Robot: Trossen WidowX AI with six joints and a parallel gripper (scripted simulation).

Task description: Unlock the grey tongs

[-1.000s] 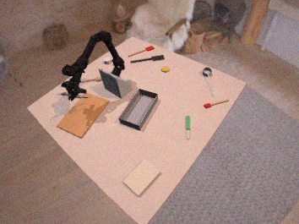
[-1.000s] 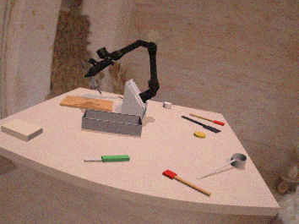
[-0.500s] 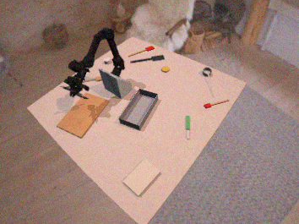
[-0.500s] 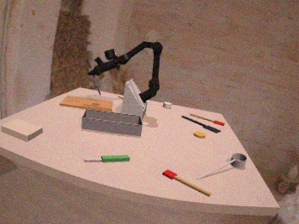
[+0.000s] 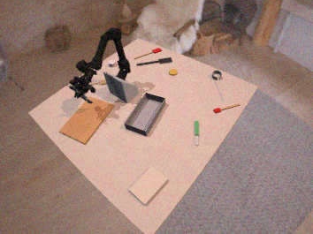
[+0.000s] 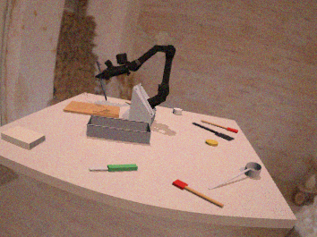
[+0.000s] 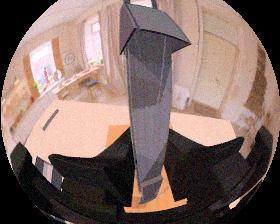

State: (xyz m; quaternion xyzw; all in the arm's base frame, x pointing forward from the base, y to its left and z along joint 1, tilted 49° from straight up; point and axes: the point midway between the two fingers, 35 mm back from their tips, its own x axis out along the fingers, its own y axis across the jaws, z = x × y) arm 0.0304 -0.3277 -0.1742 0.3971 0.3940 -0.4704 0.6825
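Observation:
The grey tongs are held in the air, steeply tilted, with one end low near the wooden board. In the wrist view they run lengthwise between the black fingers, with a wide angular end at the top. Their arms look close together; whether the lock is engaged cannot be seen. My gripper is shut on the tongs, above the far side of the wooden board. The roasting tin stands beside the board with nothing across it.
An upright grey panel stands between the tin and the arm base. A pale block, a green-handled tool, a ladle-like cup and a yellow disc lie farther off.

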